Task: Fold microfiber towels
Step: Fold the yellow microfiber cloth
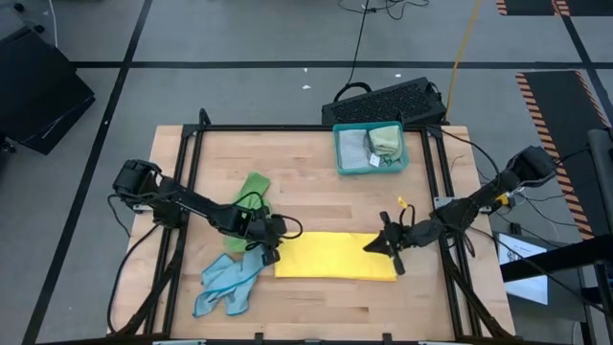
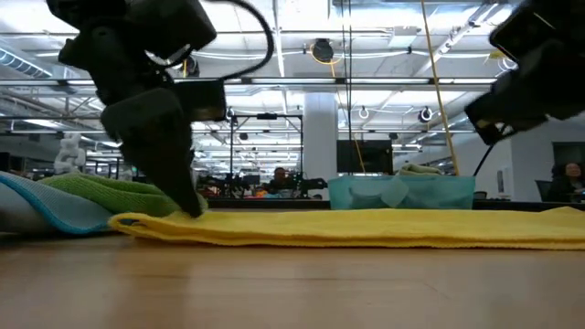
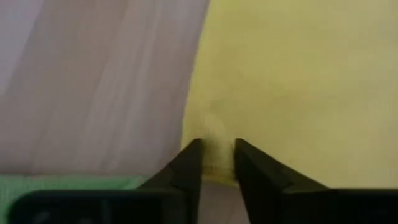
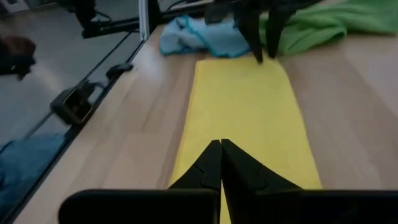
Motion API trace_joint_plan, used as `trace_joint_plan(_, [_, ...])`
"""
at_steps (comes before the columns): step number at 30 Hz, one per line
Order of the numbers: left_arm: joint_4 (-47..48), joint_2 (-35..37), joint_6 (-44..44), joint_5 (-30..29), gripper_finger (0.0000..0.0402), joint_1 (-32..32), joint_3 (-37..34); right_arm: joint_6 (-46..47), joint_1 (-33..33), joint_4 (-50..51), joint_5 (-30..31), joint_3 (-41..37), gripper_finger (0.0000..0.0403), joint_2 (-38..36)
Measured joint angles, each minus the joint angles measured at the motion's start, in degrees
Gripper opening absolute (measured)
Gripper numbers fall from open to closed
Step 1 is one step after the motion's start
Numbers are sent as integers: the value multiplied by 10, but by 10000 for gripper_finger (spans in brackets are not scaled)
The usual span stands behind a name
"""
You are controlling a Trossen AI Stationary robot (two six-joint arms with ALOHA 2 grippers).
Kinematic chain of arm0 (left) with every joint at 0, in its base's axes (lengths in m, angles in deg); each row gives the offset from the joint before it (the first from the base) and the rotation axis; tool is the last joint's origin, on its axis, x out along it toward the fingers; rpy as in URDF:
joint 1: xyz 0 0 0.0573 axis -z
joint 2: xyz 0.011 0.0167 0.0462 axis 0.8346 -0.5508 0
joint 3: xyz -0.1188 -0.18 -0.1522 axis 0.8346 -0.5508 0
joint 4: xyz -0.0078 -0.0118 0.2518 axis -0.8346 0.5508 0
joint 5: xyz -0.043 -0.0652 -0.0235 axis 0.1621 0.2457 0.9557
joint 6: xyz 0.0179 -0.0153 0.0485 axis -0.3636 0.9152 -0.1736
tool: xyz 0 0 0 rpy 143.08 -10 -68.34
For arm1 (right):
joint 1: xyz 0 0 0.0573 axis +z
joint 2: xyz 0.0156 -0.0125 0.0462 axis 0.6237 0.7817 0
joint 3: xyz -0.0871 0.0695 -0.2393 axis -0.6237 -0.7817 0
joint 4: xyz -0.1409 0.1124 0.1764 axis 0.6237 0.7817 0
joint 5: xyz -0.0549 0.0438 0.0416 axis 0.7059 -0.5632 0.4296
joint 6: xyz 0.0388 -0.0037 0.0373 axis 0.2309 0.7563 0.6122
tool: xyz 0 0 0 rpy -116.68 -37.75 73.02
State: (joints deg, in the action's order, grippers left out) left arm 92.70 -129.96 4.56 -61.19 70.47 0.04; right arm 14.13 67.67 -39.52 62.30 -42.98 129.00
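One yellow towel [image 1: 335,259] is laid folded into a long strip near the table's [image 1: 316,172] front edge, its long axis running from left to right; its left end is pinched by the left gripper [image 1: 271,251], fingers narrowly parted on the cloth; above its right end hovers the right gripper [image 1: 391,245], fingers closed together. One light blue towel [image 1: 228,283] lies crumpled beside the left end; one bright green towel [image 1: 251,199] behind it. Bare wood is left mid-table; farther back stands one teal tray [image 1: 372,165] holding cloths.
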Motion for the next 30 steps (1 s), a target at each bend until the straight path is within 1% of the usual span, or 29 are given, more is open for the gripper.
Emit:
trace_joint_plan(2, [-19, -12, -10, 12, 60, -1, 0, -8, -17, -2, 0, 27, 0, 26])
trace_joint_plan(4, [-26, -18, -17, 12, 27, 0, 1, -9, -36, -1, 0, 56, 0, 54])
trace_joint_plan(6, [-23, -16, -15, 13, 9, 0, 2, -9, -56, -5, 0, 89, 0, 91])
trace_joint_plan(9, [-9, -4, -15, 0, 10, 4, 2, -17, -81, -3, -1, 140, 7, 154])
trace_joint_plan(11, [-15, 5, -17, -15, 7, 9, 3, -26, -91, 0, -2, 171, 23, 195])
trace_joint_plan(14, [6, 23, -17, -39, 5, 20, 1, -36, -106, -3, -3, 229, 57, 266])
trace_joint_plan(17, [-7, 25, -35, -62, 6, 35, 11, -47, -124, -1, -6, 287, 98, 328])
trace_joint_plan(19, [4, 29, -54, -63, 4, 48, 13, -54, -140, -4, -43, 321, 125, 363])
trace_joint_plan(21, [-8, 28, -66, -66, 4, 59, 17, -53, -160, -4, -91, 354, 151, 398])
trace_joint_plan(23, [-4, 29, -79, -87, 7, 73, 18, -33, -181, -7, -137, 379, 175, 426])
trace_joint_plan(25, [-4, 28, -95, -105, 7, 88, 19, -37, -201, -5, -180, 404, 196, 454])
trace_joint_plan(27, [-9, 29, -112, -118, 7, 102, 20, -54, -214, -14, -200, 420, 212, 472])
trace_joint_plan(30, [-13, 28, -121, -131, 4, 111, 21, -81, -226, -18, -232, 451, 227, 498])
